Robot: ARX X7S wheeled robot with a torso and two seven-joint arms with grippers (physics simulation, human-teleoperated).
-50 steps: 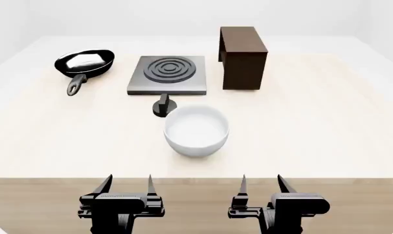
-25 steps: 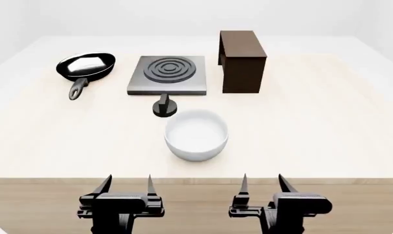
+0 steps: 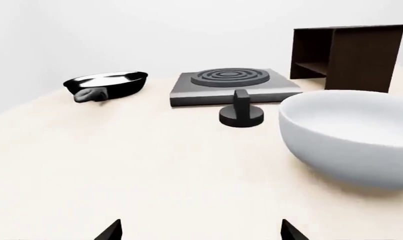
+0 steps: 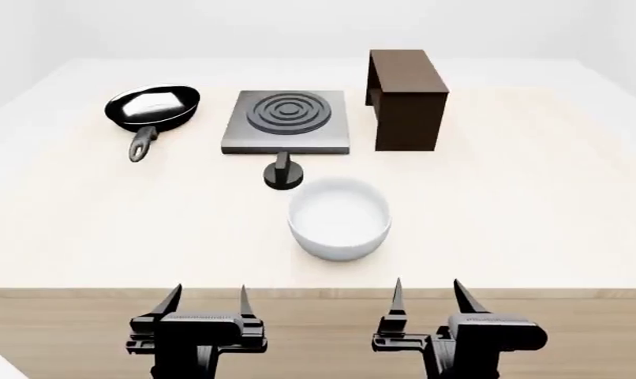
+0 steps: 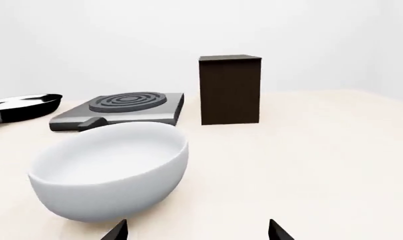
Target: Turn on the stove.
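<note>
The stove (image 4: 286,121) is a flat grey slab with a dark ring burner at the table's far middle. Its black round knob (image 4: 283,174) stands just in front of it. Both show in the left wrist view, stove (image 3: 233,86) and knob (image 3: 241,113), and the stove shows in the right wrist view (image 5: 121,109), where the bowl hides most of the knob. My left gripper (image 4: 205,302) and right gripper (image 4: 432,298) hang open and empty before the table's near edge, far from the stove.
A white bowl (image 4: 339,218) sits between the grippers and the knob. A black frying pan (image 4: 151,108) lies left of the stove. A dark brown wooden box (image 4: 408,99) stands to its right. The table's near edge (image 4: 318,290) runs just ahead of both grippers.
The whole scene has shifted slightly right in the head view, so the view has moved a little left. Both grippers keep the same open pose.
</note>
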